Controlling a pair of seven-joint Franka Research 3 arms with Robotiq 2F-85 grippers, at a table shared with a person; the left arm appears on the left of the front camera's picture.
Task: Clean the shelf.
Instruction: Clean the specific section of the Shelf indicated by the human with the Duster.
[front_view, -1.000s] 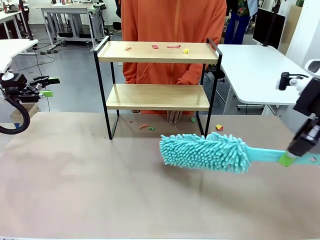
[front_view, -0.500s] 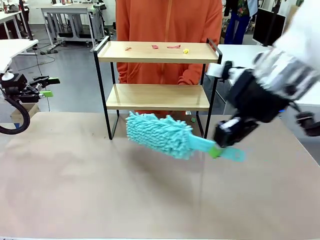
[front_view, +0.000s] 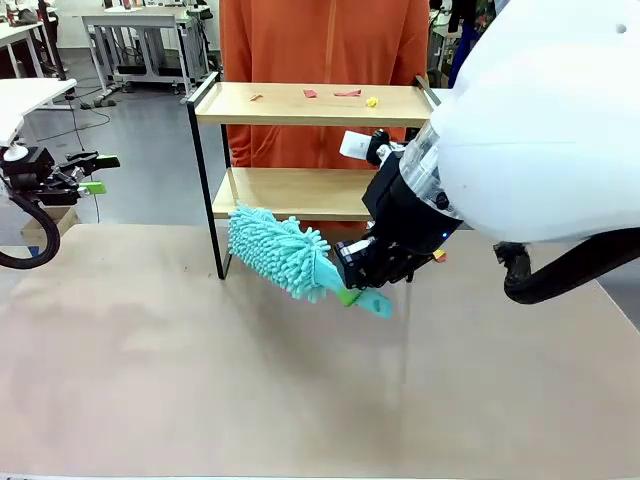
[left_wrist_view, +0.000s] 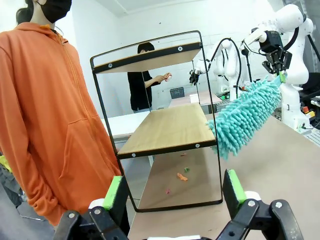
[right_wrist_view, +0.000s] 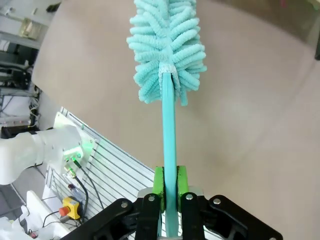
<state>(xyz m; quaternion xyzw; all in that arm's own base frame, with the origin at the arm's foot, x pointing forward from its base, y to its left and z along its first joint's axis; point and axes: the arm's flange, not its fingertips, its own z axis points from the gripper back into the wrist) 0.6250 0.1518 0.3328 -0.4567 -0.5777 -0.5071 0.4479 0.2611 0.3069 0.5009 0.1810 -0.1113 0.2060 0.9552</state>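
The shelf (front_view: 290, 192) stood at the far side of the table (front_view: 180, 380), with scraps (front_view: 347, 93) on its top board. The right gripper (front_view: 348, 295) pinched the thin handle of the blue-green duster (front_view: 278, 250) tight, and the left gripper (front_view: 98, 173) sat off to the side, fingers (left_wrist_view: 233, 186) spread wide. The fluffy head hung low by the shelf's front leg, so it might catch there and push the shelf over.

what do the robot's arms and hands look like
Right arm: smooth, rounded white shell with a black wrist section and a thick black hose looping beneath. Both the left hand and right hand are black, two-fingered, with bright green pads.
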